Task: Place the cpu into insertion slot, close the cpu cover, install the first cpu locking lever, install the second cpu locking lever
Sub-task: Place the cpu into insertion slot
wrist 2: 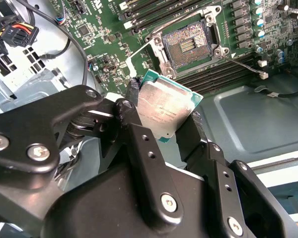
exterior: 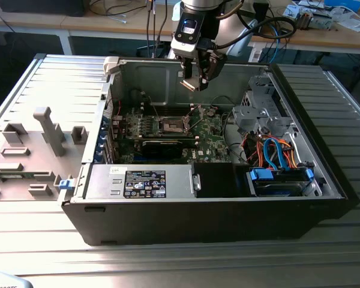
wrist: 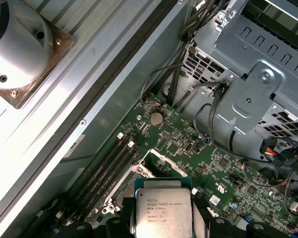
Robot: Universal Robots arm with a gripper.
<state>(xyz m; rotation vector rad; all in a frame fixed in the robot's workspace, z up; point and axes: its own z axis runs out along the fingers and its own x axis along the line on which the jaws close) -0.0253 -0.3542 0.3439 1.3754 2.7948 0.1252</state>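
My gripper (exterior: 195, 83) hangs inside the open computer case, above the green motherboard (exterior: 213, 141), and is shut on the cpu (wrist 2: 164, 110). The cpu is a small square chip with a silvery top and a greenish edge, clamped by two opposite sides between the black fingers (wrist 2: 135, 95); in the first wrist view the cpu (wrist: 164, 210) sits at the gripper (wrist: 164, 220). The insertion slot (wrist 2: 188, 43) lies open below and ahead of the chip, dark centre exposed; it is also in the exterior view (exterior: 171, 125). The cpu cover (wrist 2: 156, 58) stands raised at one side of the slot. A thin locking lever (wrist 2: 244, 63) sticks out beside it.
Long memory slots (wrist 2: 154, 12) run next to the socket. A black expansion card (exterior: 162, 144) crosses the board. A metal drive cage (exterior: 258, 108) and blue and orange cables (exterior: 276, 150) fill the exterior view's right. The power supply (exterior: 144, 183) sits at the front; the grey plate with upright holders lies left.
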